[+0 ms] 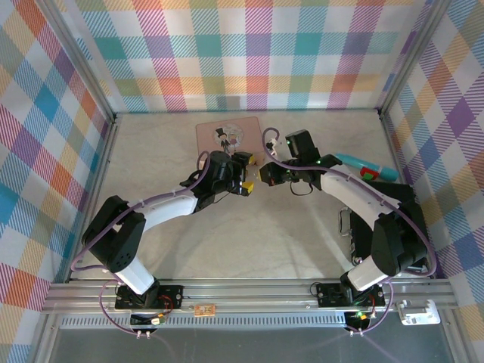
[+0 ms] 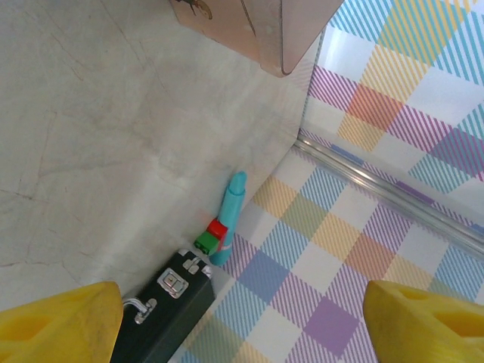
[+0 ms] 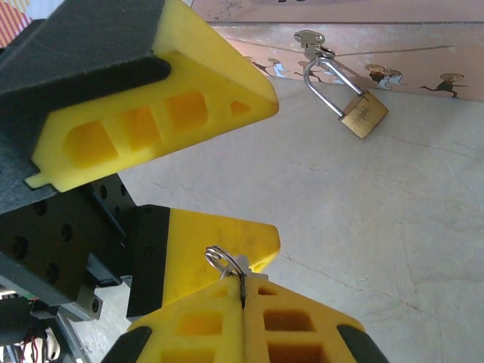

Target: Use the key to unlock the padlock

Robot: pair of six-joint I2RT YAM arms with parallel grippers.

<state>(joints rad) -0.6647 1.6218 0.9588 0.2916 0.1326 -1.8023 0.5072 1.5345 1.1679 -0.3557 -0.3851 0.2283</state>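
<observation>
Brass for the body, bright steel for the shackle: the padlock (image 3: 364, 115) hangs by its thin U from the clasp (image 3: 310, 38) on the pink tin (image 3: 423, 57). Its small square body leans out and seems to rest a corner on the table (image 3: 393, 227). Hung that loosely it can swing, so I judge it will need steadying before a key goes in.

My right gripper (image 3: 242, 291) is pressed together on the key (image 3: 227, 265), a grey metal sliver caught edge-on in the seam between my pads. Its little wire ring pokes out past the tips. The ring end faces outward and the blade is buried in the grip, so I reckon the key cannot enter the lock as I hold it.

That would explain my left gripper (image 2: 242, 295). It is spread wide with nothing between its fingers, and the lower finger sits just beside the ring, placed as if to take the key over.

The pads are wedge-shaped yellow mouldings with hollow cells, smooth on the gripping faces. The table is pale and veined like marble. The padlock lies well apart from the key, against the tin's wall.
</observation>
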